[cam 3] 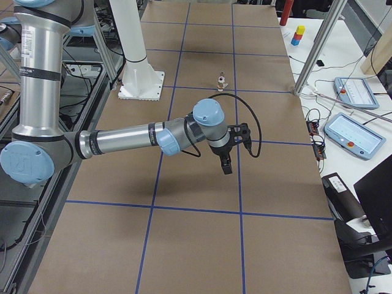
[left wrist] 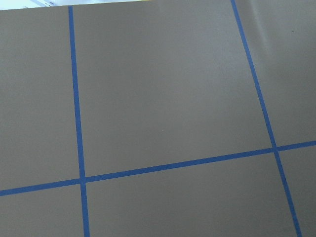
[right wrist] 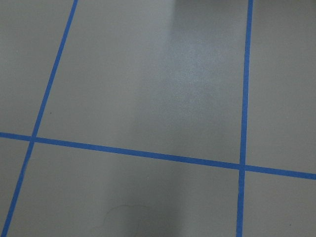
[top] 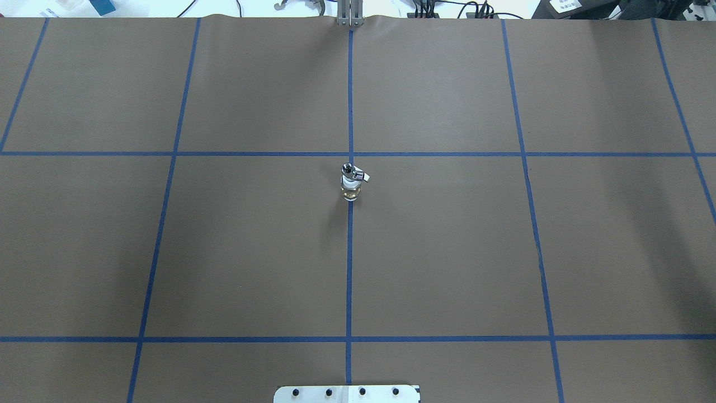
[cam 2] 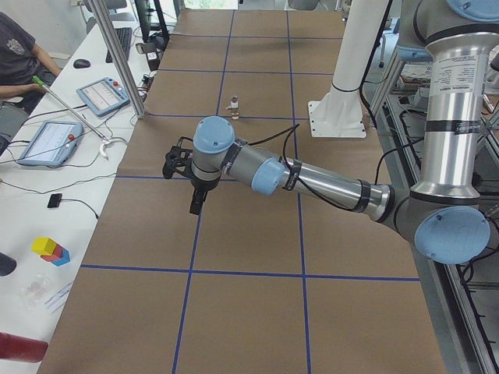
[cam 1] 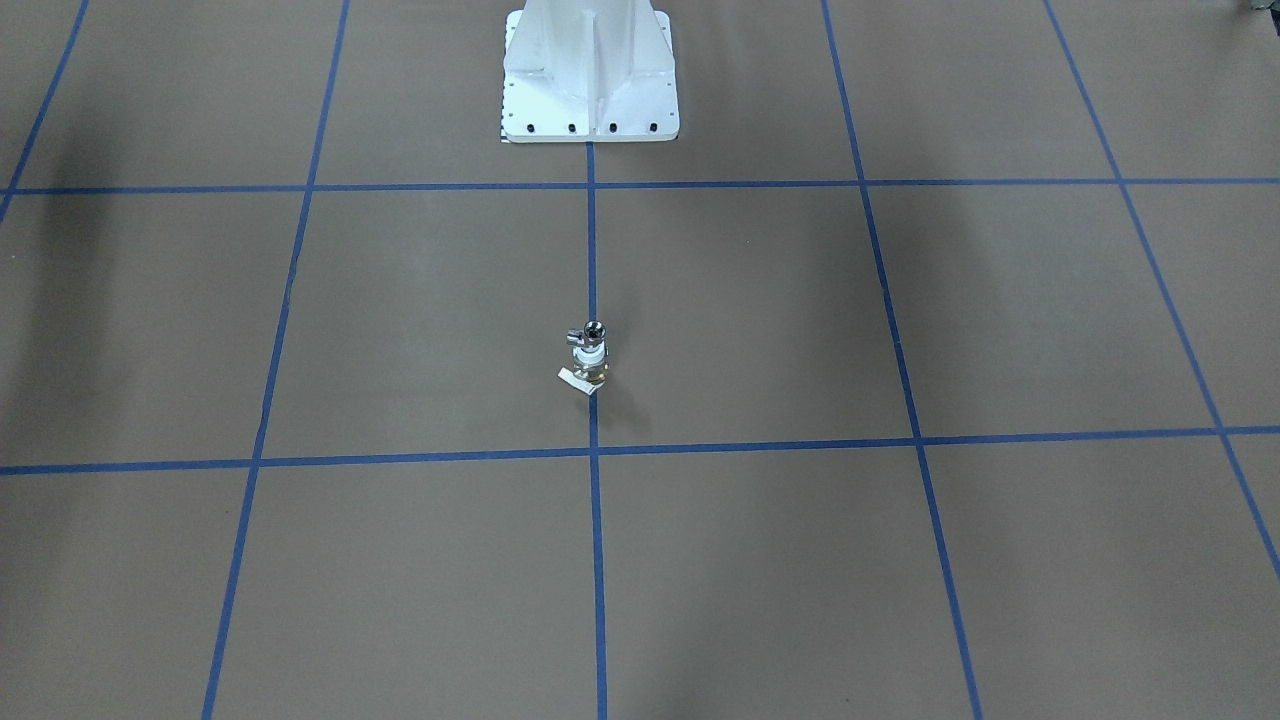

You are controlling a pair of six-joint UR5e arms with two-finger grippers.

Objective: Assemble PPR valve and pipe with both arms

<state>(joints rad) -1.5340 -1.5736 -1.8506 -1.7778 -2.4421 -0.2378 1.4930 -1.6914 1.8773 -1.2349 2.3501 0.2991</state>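
Note:
A small valve and pipe piece [cam 1: 590, 357], chrome on top with a white collar and a clear base, stands upright on the centre blue line; it also shows in the overhead view [top: 352, 182]. My left arm [cam 2: 312, 178] reaches out over the table, and its gripper [cam 2: 196, 204] hangs well short of the piece [cam 2: 234, 107]. My right arm [cam 3: 135, 139] does the same, and its gripper [cam 3: 225, 165] is far from the piece [cam 3: 221, 81]. I cannot tell whether either gripper is open or shut. Both wrist views show only brown paper and blue tape, but for a white strip beyond the paper's edge in the left one.
The white bolted pedestal [cam 1: 590, 75] stands at the robot's edge of the table. Aluminium posts [cam 2: 117, 58] [cam 3: 315, 52] rise at the far side. Tablets [cam 2: 47, 142] and an operator [cam 2: 15, 62] are beyond the table edge.

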